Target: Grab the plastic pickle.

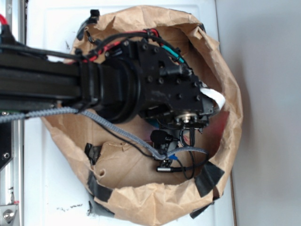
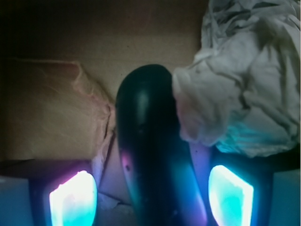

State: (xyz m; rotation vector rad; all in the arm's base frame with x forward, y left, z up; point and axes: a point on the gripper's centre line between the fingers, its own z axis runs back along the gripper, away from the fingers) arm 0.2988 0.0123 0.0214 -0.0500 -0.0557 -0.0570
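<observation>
With the gripper spread apart around the plastic pickle, the crumpled paper touching its right side may get pinched too, or the glossy pickle may squirt out.

Robot test bench / lab-type setup, not a home room. Evidence, exterior view: black arm w/ exposed wiring and a braided cable, mounted on a metal rail w/ bolts at frame left; work area is a brown paper bag rolled down into a nest, its rim fixed w/ black tape onto a plain white board. Grey blank wall at right.
</observation>
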